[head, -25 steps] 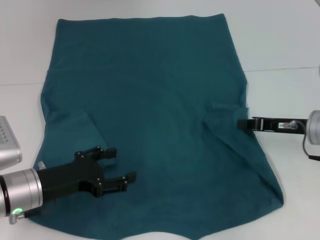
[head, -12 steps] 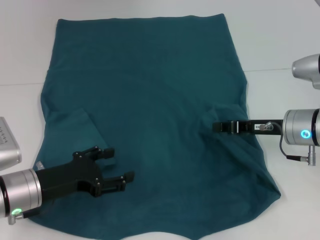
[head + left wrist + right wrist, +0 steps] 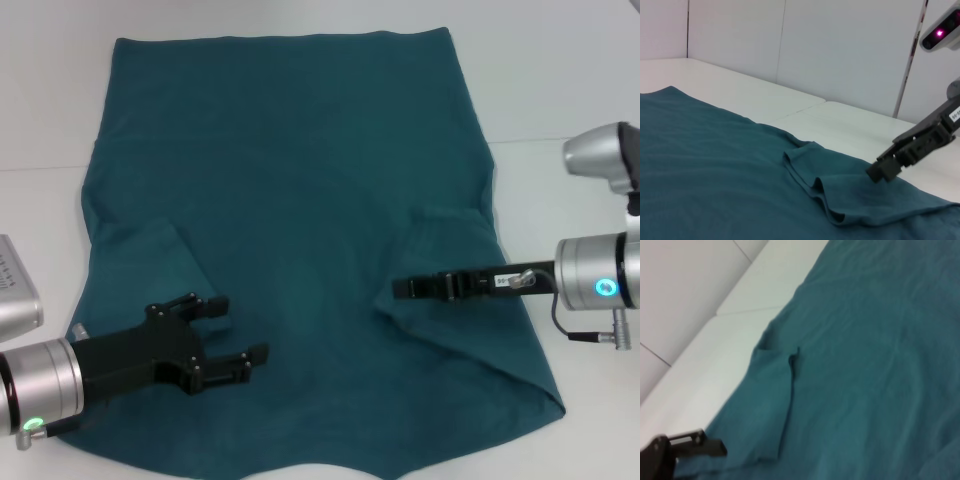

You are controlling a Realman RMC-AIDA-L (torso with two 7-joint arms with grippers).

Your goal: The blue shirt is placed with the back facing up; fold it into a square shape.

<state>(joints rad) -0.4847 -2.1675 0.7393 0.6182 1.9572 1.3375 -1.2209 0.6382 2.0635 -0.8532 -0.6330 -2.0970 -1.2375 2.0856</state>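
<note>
Right hand (image 3: 405, 289) has let go of blue shirt's (image 3: 300, 180) folded sleeve.

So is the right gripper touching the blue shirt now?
Not touching. The left wrist view shows the right gripper hovering over the blue shirt, with fabric bunched ahead of it.

My head camera shows the blue shirt (image 3: 300, 200) as one plain dark teal field, unpatterned, its folded-in sleeves the same tone. The table (image 3: 560, 80) beneath is white. My left gripper (image 3: 235, 335) is matte black on a silver wrist with a small green light; the cloth between and beyond its fingers (image 3: 250, 354) is unbroken teal. My right gripper (image 3: 402, 288) is black too, on a silver wrist with a cyan-lit ring. Just ahead of its tips: only teal.
</note>
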